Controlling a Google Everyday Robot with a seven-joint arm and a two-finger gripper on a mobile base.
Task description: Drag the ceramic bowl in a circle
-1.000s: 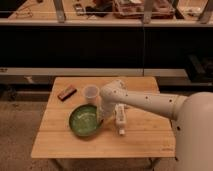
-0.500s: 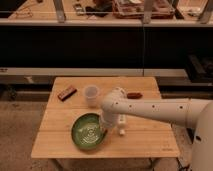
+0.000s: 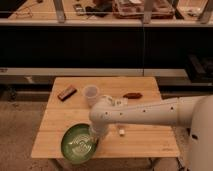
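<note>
The ceramic bowl [image 3: 77, 145], glossy green with a paler speckled inside, is found upright at the front-left corner of the wooden table [image 3: 145, 142], its near rim reaching the table's front edge; whether it overhangs that edge cannot be told. The gripper [image 3: 96, 135] is located at the bowl's right rim, pointed downward and in contact with the rim, and it is largely covered by the wrist above it. How far it is opened cannot be told, but the rim is held by it. The white arm [image 3: 150, 112] is seen stretched from the right side across the middle of the table, bent down at the wrist toward the bowl. A white cup [image 3: 90, 95] is noted upright behind the arm, well apart from the bowl. A dark rectangular block [image 3: 66, 93] is recorded to the left of the cup, near the table's back-left part. A reddish-brown oblong item [image 3: 132, 95] is recorded at the back right. A small white piece [image 3: 121, 131] is seen on the table just beneath the arm, right of the bowl. Dark shelving [image 3: 100, 47] is observed behind the table, and a speckled floor [image 3: 20, 125] beneath it.
</note>
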